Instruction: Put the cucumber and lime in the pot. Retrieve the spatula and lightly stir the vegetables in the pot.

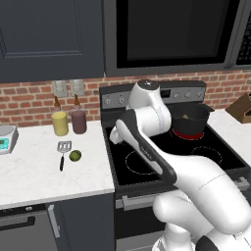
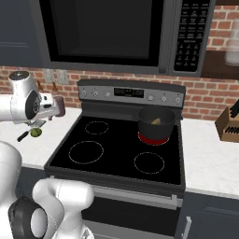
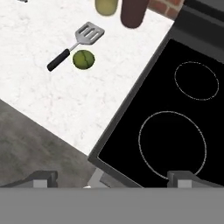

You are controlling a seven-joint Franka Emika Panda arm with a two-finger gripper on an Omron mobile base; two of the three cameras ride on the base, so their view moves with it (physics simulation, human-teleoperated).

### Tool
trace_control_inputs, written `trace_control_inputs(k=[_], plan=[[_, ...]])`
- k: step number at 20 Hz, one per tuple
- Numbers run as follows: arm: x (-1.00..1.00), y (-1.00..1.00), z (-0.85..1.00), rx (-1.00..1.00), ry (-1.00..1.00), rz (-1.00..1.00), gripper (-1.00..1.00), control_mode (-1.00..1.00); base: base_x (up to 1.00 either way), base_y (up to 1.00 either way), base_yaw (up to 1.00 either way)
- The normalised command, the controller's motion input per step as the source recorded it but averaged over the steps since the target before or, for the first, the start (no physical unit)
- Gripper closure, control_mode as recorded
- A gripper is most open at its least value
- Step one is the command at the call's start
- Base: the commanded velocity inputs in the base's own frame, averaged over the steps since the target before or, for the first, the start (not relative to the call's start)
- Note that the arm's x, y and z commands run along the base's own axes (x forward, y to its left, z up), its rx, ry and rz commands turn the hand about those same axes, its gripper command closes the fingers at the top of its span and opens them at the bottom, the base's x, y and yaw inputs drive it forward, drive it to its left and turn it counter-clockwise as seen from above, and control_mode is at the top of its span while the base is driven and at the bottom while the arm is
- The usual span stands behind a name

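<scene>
Hand view tells it best: the lime [image 3: 83,59] sits in the upper left of the frame on the white counter [image 3: 65,109], just beside the black handle of the spatula [image 3: 76,41], near enough that I can't say whether they touch. The spatula's long axis runs on a diagonal, handle toward the lower left and slotted silver head toward the upper right, with the lime tucked on the lower right side of the handle. The gripper [image 3: 112,176] has its two dark tips spread wide at the bottom of that frame, nothing between them, and it hangs over the edge where the counter meets the black stove top [image 3: 183,131], so the lime lies well up and to the left of where the hand now points. From the left base view the lime [image 1: 75,155] and spatula [image 1: 62,153] rest at centre left, and the pot [image 1: 188,120] stands on the far right burner at centre right, with something yellowish showing inside that I take for the cucumber [image 1: 185,116]. My guess is the lime comes next, and the hand must travel away from the stove and drop on the fruit without nudging the handle beside it.
</scene>
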Motion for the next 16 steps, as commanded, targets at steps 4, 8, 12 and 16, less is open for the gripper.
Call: trace_control_inputs(k=[4, 8, 12, 16], plan=[[0.01, 0.99, -0.27, -0.03, 0.00, 0.03, -1.00, -1.00, 0.00, 0.00, 0.00], [0.17, 0.79, -0.39, 0.00, 0.00, 0.00, -1.00, -1.00, 0.00, 0.00, 0.00], [0.23, 0.53, -0.48, -0.01, 0.00, 0.00, -1.00, -1.00, 0.00, 0.00, 0.00], [0.28, 0.38, -0.49, -0.05, 0.00, -0.07, -1.00, -1.00, 0.00, 0.00, 0.00]])
